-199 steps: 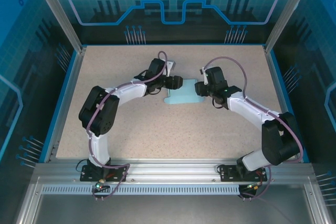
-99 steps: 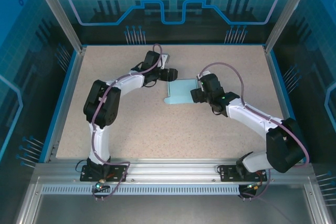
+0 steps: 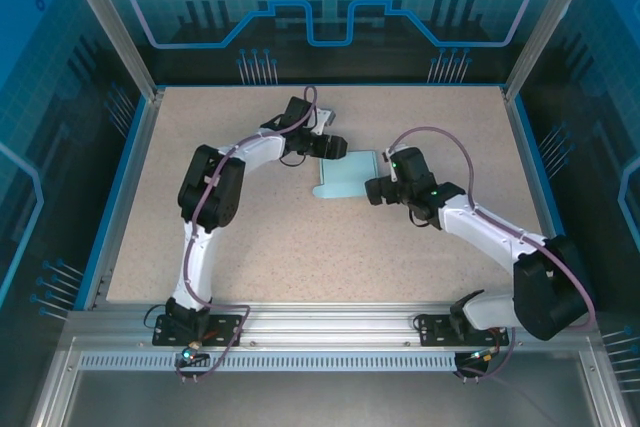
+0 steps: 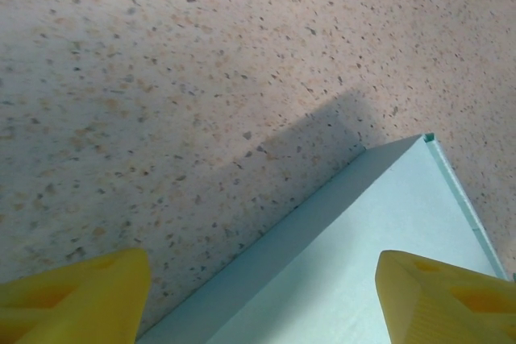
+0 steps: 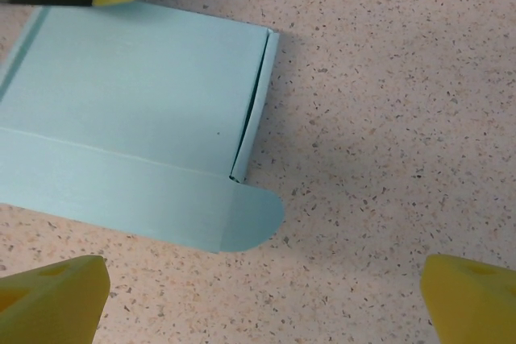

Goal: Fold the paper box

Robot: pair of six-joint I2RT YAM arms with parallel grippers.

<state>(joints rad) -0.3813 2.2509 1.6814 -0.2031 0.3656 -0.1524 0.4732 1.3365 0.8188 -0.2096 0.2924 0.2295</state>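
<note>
Flap point(image 5: 251, 219) rounds off paper box point(image 5: 137, 102) in right wrist view.

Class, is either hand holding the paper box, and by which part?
Nothing is held: the left hand and right hand are both open near the paper box.

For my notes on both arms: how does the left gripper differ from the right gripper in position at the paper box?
The left gripper is at the paper box's far left corner; the right gripper is at its right side. The left gripper's fingers straddle the box's edge, one over card, one over table; the right gripper's are both over bare table, the box ahead of them. Both are open, with yellow fingertips.
</note>
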